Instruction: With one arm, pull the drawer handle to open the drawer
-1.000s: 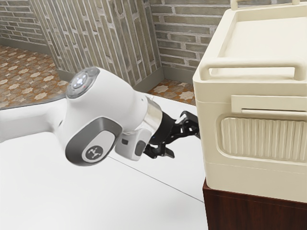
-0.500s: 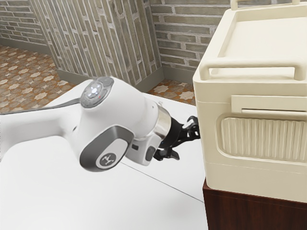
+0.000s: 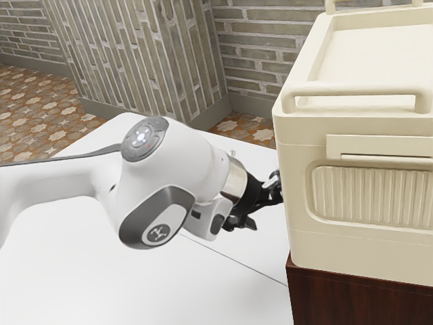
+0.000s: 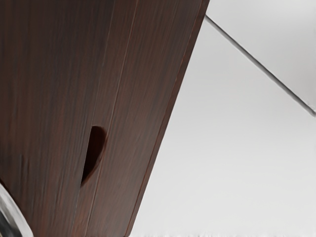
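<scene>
Beside the cream box's left side in the exterior view is my black gripper [image 3: 266, 208], its two fingers spread apart. The upper fingertip is partly hidden behind the box; nothing is seen held. Dark wood of the cabinet [image 3: 358, 298] shows under the box. In the wrist view the cabinet's wooden front [image 4: 54, 74] has a crescent-shaped cut-out, the drawer handle [image 4: 94, 154], along a thin seam. No fingers are seen touching this handle. A grey curved thing lies at the lower left corner of that view.
The cream box [image 3: 352, 254], with rails on top and a ribbed panel, stands over the cabinet, close against the hand. A white table top [image 3: 88, 271] with a dark line stretches under the arm. Brick walls [image 3: 250, 54] rise behind.
My hand has moved toward the exterior view's right and slightly down, a little farther behind the box's edge. The fingers stay apart, and the box and cabinet have not moved.
</scene>
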Controlling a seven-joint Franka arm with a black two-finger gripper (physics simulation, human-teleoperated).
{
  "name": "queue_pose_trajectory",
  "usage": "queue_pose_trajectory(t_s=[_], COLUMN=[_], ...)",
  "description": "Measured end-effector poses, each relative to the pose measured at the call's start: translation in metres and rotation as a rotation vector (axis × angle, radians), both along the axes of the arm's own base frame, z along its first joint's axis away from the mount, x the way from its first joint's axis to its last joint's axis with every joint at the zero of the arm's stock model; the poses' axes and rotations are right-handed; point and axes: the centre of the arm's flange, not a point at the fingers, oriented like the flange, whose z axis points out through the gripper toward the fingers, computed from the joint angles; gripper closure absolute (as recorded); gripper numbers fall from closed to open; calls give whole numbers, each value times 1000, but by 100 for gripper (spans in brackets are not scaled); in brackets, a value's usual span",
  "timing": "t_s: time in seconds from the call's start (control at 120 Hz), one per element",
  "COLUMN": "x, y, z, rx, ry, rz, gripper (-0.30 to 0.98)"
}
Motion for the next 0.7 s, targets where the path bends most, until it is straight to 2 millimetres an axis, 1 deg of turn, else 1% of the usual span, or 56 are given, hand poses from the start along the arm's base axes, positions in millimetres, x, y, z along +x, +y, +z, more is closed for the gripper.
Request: queue_pose_trajectory(t_s=[0.067,0.183,0.3,0.375,0.483,0.567,0.583,0.592,0.633,0.7], x=[0,0,-4,-6,-9,-9,-9,-9,-9,-10], y=[5,22,34,41,46,54,55,55,58,63], z=[-1,1,-8,-11,-11,-11,-11,-10,-9,-8], rx=[1,-12,-20,-30,-45,-49,-50,-52,-56,-60], ry=[5,14,42,52,60,61,60,61,59,60], rz=[6,29,43,52,57,66,67,66,69,75], gripper=[0,0,-1,0,0,0,0,2,3,1])
